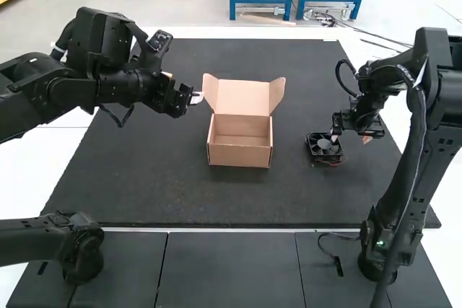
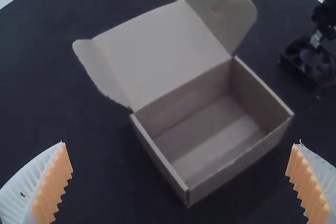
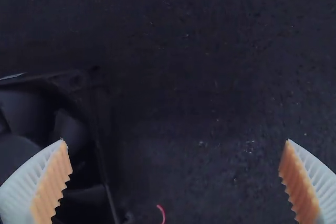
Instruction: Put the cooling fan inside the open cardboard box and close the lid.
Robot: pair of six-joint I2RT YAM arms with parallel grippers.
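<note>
From above, the open cardboard box stands mid-mat with its lid upright at the back. The cooling fan lies flat on the black mat just beside the box, on the right arm's side. The right gripper hangs close over the fan's outer edge, and the left gripper hovers by the lid's side flap. In the left wrist view the box is empty, and that arm's ribbed fingers stand wide apart, holding nothing. In the right wrist view the jaws are also spread and empty: one finger is over the fan's frame, the other over bare mat. The pick-up looks like the step in hand. Next, I judge, the right gripper must centre on the frame, lower, and close.
</note>
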